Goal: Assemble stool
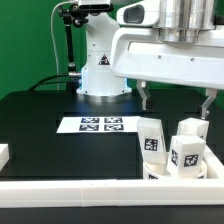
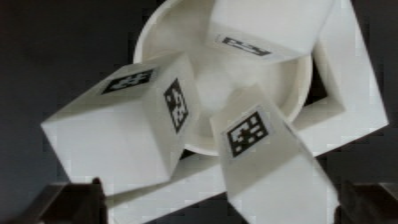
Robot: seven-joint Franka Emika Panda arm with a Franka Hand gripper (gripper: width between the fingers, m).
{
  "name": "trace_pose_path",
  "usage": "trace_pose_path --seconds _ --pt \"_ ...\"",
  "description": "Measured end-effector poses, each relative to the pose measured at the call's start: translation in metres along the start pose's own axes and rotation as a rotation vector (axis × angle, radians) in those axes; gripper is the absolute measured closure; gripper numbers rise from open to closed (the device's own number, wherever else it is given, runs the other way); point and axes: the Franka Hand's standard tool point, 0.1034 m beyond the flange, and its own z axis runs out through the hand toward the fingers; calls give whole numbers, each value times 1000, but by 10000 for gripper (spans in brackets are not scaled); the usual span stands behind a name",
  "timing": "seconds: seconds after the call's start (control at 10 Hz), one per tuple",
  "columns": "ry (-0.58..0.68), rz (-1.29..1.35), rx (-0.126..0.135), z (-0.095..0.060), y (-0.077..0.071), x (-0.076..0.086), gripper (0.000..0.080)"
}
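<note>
The stool's white parts stand at the exterior view's right, near the front rail. Chunky legs (image 1: 151, 136) (image 1: 186, 152) with black-and-white tags rise from the low round seat disc (image 1: 160, 173). My gripper (image 1: 176, 108) hangs just above them, open and empty, with one finger on each side of the cluster. In the wrist view the seat disc (image 2: 178, 30) lies beneath the tagged legs (image 2: 125, 125) (image 2: 267, 150), which fill the frame. My gripper (image 2: 222, 207) shows only as dark fingertips (image 2: 71, 203) wide apart. I cannot tell whether the legs are fixed to the seat.
The marker board (image 1: 100, 124) lies flat on the black table in front of the arm's white base (image 1: 103, 70). A long white border rail (image 1: 90, 193) runs along the front edge. A small white block (image 1: 3, 153) sits at the exterior view's left edge.
</note>
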Motion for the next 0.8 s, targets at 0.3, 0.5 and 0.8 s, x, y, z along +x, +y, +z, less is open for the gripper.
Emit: trace_pose_path --seconds 0.3,0.5,0.8 --pt "29 -402 11 -5 6 3 151" --pt "46 -608 10 -11 12 9 151" --pt "45 -771 -14 -10 17 10 151"
